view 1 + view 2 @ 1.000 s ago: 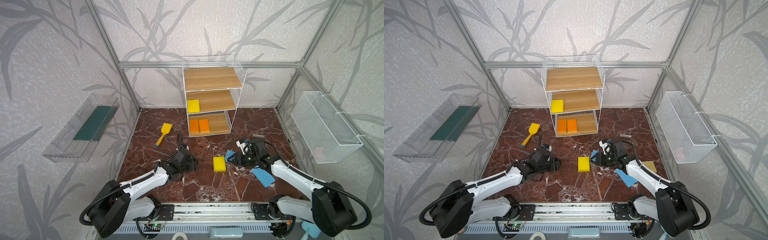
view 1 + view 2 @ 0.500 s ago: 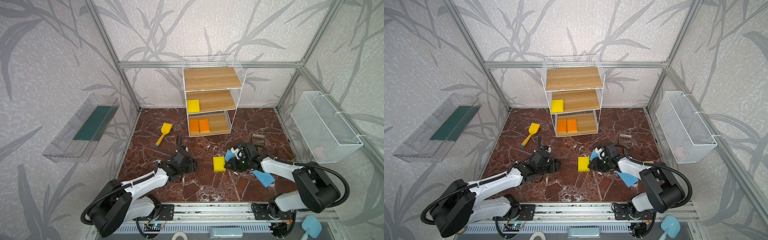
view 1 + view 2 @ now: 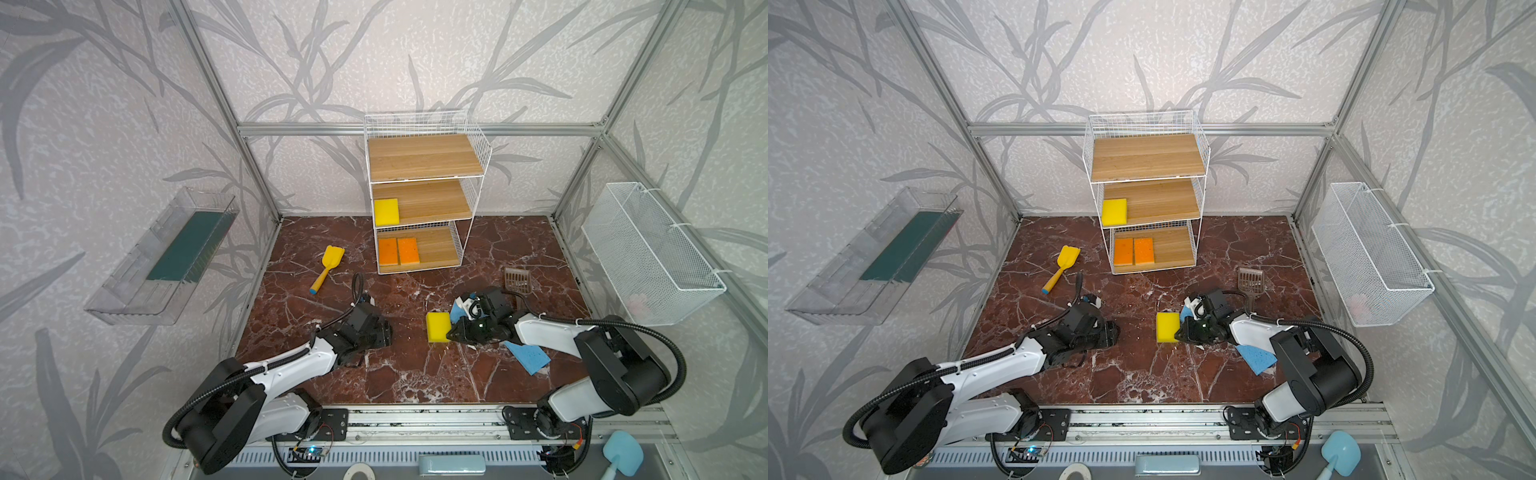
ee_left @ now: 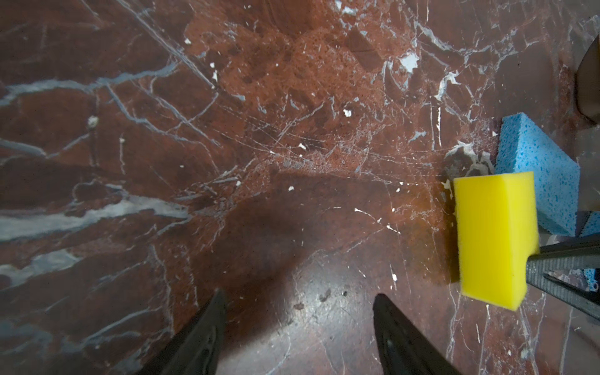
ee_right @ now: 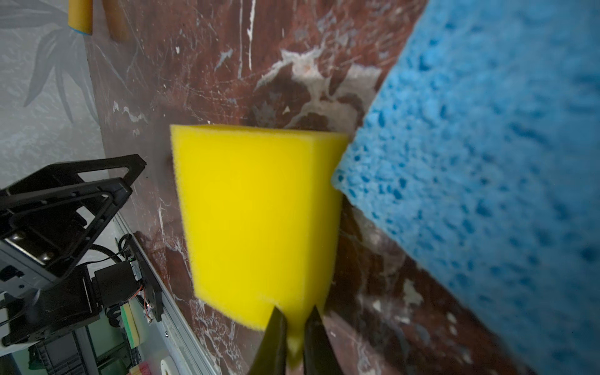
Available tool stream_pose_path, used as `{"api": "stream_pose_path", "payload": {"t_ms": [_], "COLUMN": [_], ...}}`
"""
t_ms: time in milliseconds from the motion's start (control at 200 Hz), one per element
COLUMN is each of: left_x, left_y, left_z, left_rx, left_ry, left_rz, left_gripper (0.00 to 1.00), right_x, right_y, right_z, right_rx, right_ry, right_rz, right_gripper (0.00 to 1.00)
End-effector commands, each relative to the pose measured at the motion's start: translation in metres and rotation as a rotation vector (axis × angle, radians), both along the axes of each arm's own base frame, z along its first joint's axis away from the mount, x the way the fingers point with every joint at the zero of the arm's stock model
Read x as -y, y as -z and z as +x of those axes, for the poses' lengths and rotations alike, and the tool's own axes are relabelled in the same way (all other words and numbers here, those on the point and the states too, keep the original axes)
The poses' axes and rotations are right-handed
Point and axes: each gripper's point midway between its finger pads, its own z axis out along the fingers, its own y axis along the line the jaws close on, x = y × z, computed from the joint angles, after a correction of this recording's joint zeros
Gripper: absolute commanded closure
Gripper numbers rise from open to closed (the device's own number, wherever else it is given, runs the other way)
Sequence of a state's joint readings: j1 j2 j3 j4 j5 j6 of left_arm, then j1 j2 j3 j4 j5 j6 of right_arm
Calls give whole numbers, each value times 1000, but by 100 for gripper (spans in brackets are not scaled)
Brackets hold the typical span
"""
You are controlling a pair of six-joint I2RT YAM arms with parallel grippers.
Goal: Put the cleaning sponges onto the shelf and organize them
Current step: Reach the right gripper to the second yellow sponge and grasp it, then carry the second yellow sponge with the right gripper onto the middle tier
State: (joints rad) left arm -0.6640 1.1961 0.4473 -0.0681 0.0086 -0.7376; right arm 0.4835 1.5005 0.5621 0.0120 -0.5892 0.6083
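Right arm is stretched low over the marble floor [image 3: 374,374], forearm nearly level, reaching left toward the middle, wrist rolled on its side. Right gripper [image 5: 292,324] is clamped on the near right corner of the loose yellow sponge [image 3: 437,327], with foam squeezed between the thin tips. Sponge sits mid-floor, well apart from the shelf [image 3: 424,160]. It's still resting on the floor.

First blue sponge [image 3: 456,311] touches the loose one's far right corner. Second blue sponge [image 3: 530,358] is nearer, partly under the right forearm.

Left arm is also low, extended toward the middle. Left gripper [image 4: 298,298] has fingers spread wide with nothing between them, aimed down at bare floor left of the loose yellow sponge, apart from it.

Shelf stands far centre. Shelved yellow sponge [image 3: 386,212] is at the left end of the middle tier. Two orange sponges [image 3: 388,251] lie side by side at the left of the bottom tier.
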Motion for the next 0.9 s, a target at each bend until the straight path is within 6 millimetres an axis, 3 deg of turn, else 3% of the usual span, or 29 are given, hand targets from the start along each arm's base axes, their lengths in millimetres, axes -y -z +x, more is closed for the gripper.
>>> {"api": "stream_pose_path", "payload": {"t_ms": [0,230,410,690,895], "left_x": [-7,-10,-17,-40,-46], "left_y": [-3,-7,-13,-20,-22], "left_z": [-1,-4,-10,-20,-25], "left_rx": [18,24,34,95,97], "left_ry": [-29,-32,-38,-87,-93], "left_rz": [6,1,7,20,28], "left_gripper": [27,27,27,27,26], "right_x": [-11,-19,-34,-47,-50], "right_y": [-37,-122,-173,-228,-250], "right_z": [12,48,81,130,155], "right_rx": [84,308,389,443,471], "right_ry": [-30,-43,-51,-39,-23], "right_rz": [50,65,149,243,255], "right_gripper": [89,89,90,90,90]}}
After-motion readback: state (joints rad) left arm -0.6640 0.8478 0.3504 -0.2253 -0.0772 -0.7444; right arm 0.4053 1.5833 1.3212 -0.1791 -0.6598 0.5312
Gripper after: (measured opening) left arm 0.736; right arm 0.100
